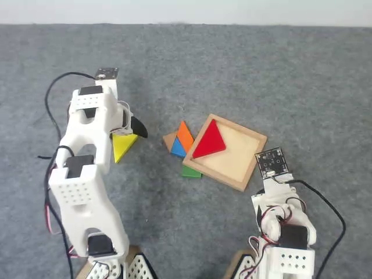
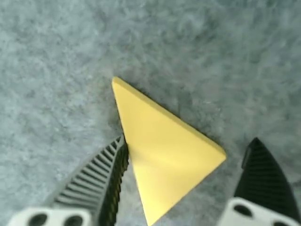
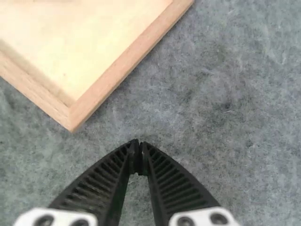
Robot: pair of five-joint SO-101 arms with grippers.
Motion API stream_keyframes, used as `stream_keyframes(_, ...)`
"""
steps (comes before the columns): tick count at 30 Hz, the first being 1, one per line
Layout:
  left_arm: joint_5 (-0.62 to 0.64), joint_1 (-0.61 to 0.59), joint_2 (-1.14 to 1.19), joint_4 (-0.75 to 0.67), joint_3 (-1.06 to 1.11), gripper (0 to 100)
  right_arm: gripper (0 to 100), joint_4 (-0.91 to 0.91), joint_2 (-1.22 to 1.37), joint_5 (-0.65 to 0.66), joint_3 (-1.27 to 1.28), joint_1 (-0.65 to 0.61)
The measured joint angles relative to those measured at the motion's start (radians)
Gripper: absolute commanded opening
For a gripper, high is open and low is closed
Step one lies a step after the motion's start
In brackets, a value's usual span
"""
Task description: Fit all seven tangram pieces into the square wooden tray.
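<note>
Yellow wooden triangle (image 2: 164, 150) left of square wooden tray (image 1: 238, 154): light, stiff, thin; grip its edges. Your left jaws spread astride it, right jaws pressed together.

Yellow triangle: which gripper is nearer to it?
Left. The left gripper is open astride the yellow triangle; the right gripper is shut over the carpet by a corner of the tray.

Six tangram pieces (image 1: 123, 145) (image 1: 169, 139) (image 1: 185, 136) (image 1: 178, 149) (image 1: 190, 171) (image 1: 210, 141), one tray (image 1: 239, 152)
</note>
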Motion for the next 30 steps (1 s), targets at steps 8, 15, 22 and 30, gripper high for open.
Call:
stream_keyframes(8,-0.003,0.000,-0.005,-0.014,0.012,30,0.8,0.000,0.000,0.000,0.000,0.000)
stream_keyframes(15,0.002,0.000,-0.014,-0.032,0.032,27,0.8,0.000,0.000,0.000,0.000,0.000)
stream_keyframes(22,0.003,0.011,-0.015,-0.035,0.032,20,0.8,0.000,0.000,0.000,0.000,0.000)
stream_keyframes(30,-0.032,0.014,-0.051,-0.038,0.051,16,0.8,0.000,0.000,0.000,0.000,0.000)
